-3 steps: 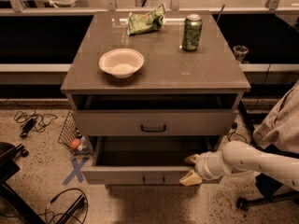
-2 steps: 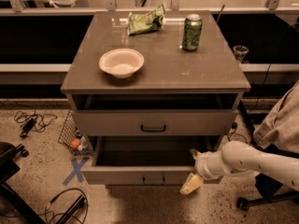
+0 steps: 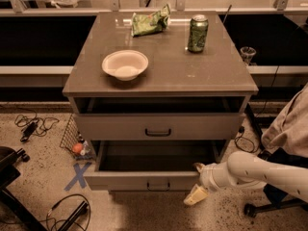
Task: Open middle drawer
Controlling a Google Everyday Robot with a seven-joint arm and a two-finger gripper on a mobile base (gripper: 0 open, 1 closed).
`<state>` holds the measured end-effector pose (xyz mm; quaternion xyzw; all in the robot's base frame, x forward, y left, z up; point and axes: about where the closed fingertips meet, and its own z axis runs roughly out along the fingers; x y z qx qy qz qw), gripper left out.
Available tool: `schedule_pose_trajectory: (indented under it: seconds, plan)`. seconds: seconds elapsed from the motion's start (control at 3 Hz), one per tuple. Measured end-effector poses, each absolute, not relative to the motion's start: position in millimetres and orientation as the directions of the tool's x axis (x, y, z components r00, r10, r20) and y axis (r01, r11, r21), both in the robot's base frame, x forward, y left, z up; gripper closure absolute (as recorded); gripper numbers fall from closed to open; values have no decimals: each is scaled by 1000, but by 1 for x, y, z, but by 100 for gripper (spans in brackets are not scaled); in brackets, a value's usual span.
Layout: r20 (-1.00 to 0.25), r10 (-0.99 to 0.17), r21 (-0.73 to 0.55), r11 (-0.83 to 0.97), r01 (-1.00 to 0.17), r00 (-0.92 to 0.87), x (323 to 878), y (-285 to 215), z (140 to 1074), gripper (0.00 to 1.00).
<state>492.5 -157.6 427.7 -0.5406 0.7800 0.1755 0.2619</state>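
**Camera view: drawer out, grip closing.** The middle drawer [image 3: 126, 181], a wide, shallow grey-brown drawer with a flat front and a small dark bail handle [image 3: 159, 186], stands well out of the grey-brown cabinet [image 3: 163, 78]. Its plain grey inside is exposed. It sits at 6 o'clock in the view, directly below the taller-fronted upper drawer [image 3: 110, 126]. Over the last second it has travelled no further. What has changed is my white two-finger gripper [image 3: 197, 182], at 3 o'clock of the handle by the drawer's right front corner. Its cream fingers [image 3: 194, 196] are wide open, the lower one swinging down toward 6 o'clock, clear of the front. They now stand apart and hold nothing; whether the upper one touches the corner I cannot tell. I judge the opening not yet done, with the fingers starting to close for a grip on the drawer front.
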Motion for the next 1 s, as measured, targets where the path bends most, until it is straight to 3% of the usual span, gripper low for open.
schedule_pose_trajectory:
  seconds: [0.33,1.0]
  plan:
    - [-569,-754,23,385,-922,-329,465,-159,423,41]
    - [-565,-755,26,386,-922,-332,462,-159,427,87]
